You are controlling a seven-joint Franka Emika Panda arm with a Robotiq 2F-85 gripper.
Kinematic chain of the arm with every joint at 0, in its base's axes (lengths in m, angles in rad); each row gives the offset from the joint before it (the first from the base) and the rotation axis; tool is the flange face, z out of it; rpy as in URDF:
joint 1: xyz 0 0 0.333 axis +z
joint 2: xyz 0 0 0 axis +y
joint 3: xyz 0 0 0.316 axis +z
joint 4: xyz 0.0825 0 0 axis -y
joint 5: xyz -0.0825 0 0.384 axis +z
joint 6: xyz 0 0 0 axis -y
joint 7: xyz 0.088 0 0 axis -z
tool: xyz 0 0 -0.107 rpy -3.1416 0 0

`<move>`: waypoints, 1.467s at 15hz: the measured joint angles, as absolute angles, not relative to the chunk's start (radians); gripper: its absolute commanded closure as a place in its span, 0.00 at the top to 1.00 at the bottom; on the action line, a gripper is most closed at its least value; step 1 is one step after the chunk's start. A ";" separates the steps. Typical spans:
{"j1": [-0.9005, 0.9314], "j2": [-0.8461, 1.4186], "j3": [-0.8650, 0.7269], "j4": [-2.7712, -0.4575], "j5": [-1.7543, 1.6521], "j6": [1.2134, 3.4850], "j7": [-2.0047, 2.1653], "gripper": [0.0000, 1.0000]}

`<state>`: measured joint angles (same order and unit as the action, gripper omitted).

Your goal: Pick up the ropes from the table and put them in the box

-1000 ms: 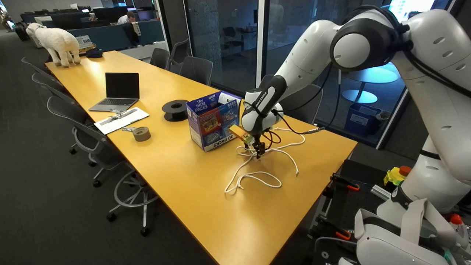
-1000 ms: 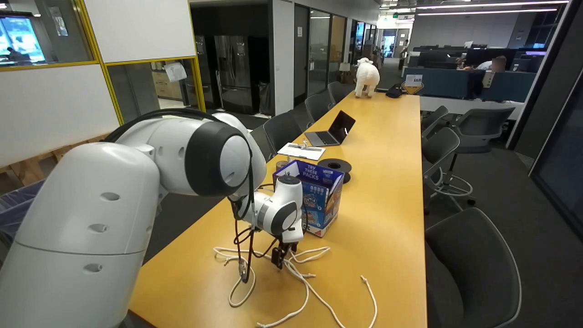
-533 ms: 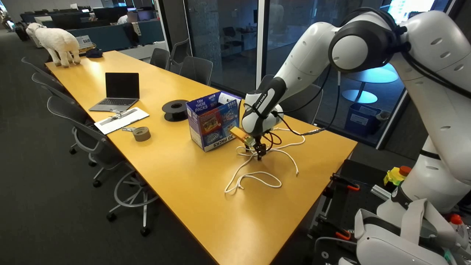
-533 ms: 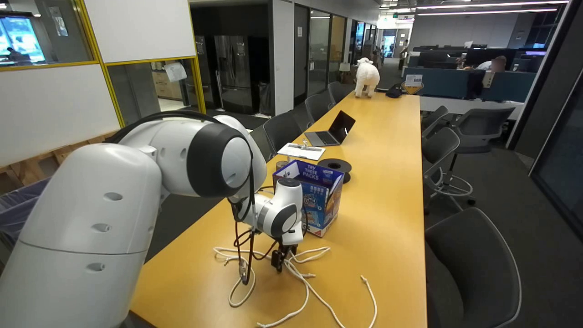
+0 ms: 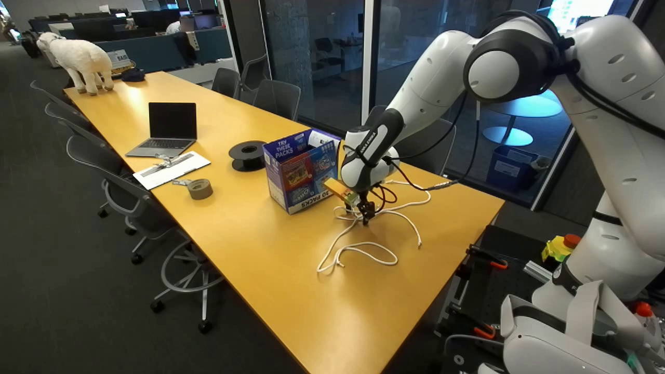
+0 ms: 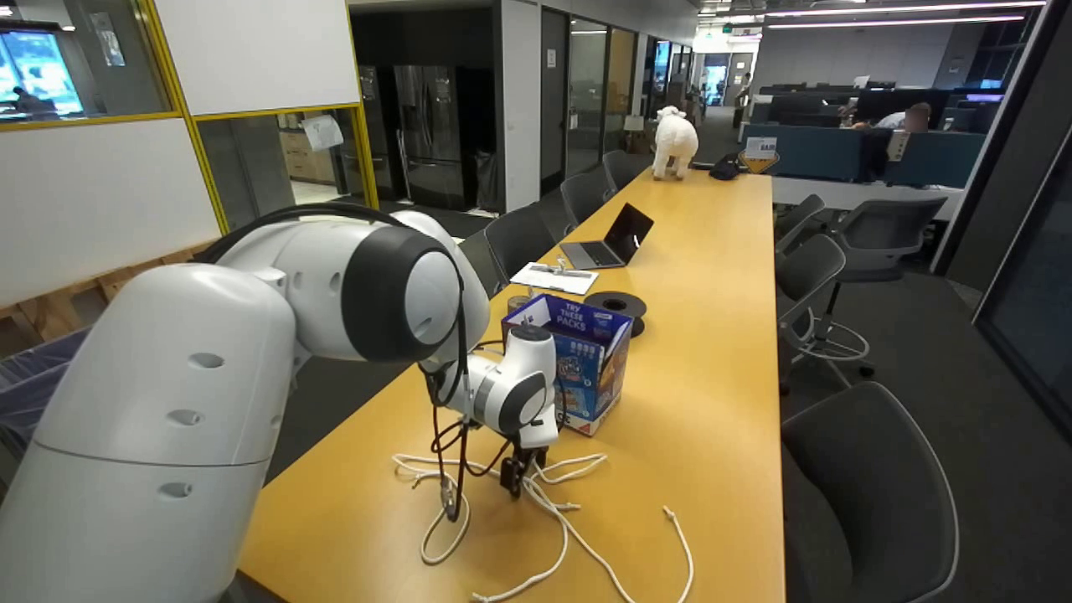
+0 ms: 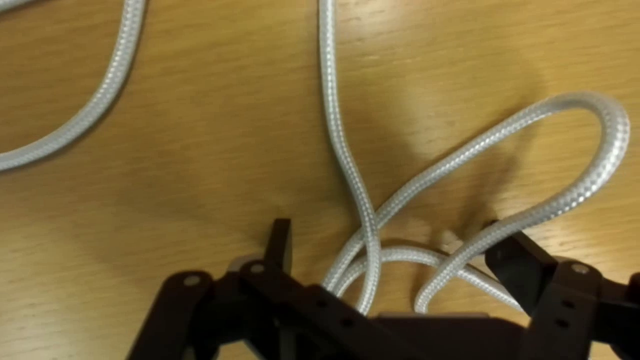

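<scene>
You have one long bench (image 5: 270, 246) under everything, stretching away from the arm's base (image 5: 605, 254). The blue box (image 5: 302, 175) stands upright on it, mouth up in both exterior views. Your hand (image 7: 390, 240) is down low between that base and the box, near the box, its fingers (image 7: 280, 241) spread wide with nothing pinched. The white ropes (image 7: 370, 235) lie on the bench in loose curls, below and around the hand; in the wrist view a crossing of cords sits between the fingers. From there one strand (image 7: 330, 90) runs outward, roughly square to the line the fingers would close along, so I'd judge it well placed for a pinch. Mind the loop (image 7: 614, 130) that passes over one fingertip (image 7: 522, 272): whether it touches is hard to tell, but as you close it may ride up on that finger instead of being caught.
</scene>
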<state>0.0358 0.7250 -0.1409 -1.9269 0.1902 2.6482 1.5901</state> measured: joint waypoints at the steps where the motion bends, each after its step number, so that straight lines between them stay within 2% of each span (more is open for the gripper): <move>1: 0.039 0.725 -0.143 -1.925 0.187 2.648 1.590 1.00; 4: 0.044 0.725 -0.147 -1.921 0.178 2.648 1.590 1.00; 5: 0.045 0.725 -0.148 -1.920 0.177 2.648 1.590 0.75; 7: 0.045 0.725 -0.149 -1.920 0.173 2.648 1.589 0.66; 9: 0.049 0.725 -0.155 -1.920 0.163 2.646 1.589 0.49; 14: 0.055 0.716 -0.166 -1.918 0.149 2.634 1.589 0.13; 16: 0.055 0.714 -0.168 -1.918 0.141 2.631 1.589 0.08; 22: 0.056 0.714 -0.173 -1.918 0.120 2.633 1.578 0.10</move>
